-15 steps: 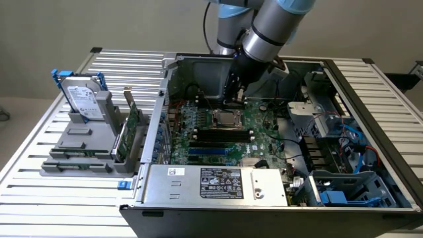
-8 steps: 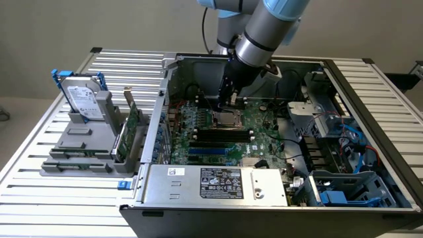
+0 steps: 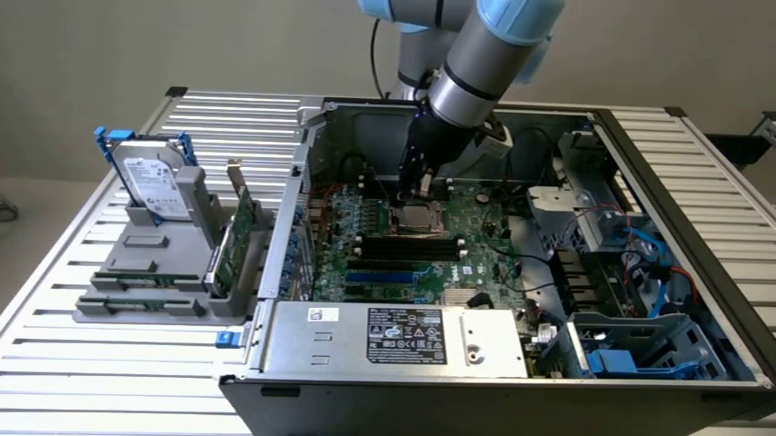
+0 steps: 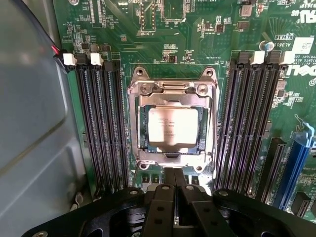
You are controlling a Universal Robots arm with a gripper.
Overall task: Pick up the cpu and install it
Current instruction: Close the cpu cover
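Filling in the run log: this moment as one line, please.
small square silver-topped cpu: lying inside grey metal socket frame | claw: shut, holding nothing, tips at frame edge

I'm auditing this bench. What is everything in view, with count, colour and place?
cpu: one, silver, in the socket
socket: one, silver frame, mid-motherboard
memory slots: two banks, black, flanking the socket
motherboard: one, green, inside the case
case: one, dark, on the table
power supply: one, silver, case's near edge
hard drive: one, silver, blue bracket, in the rack
rack: one, grey, exterior view's left
cards: count unclear, green, in the rack
table: one, silver, under everything
arm: one, grey and blue, over the case
claw: one, black, shut, empty, over the socket's edge
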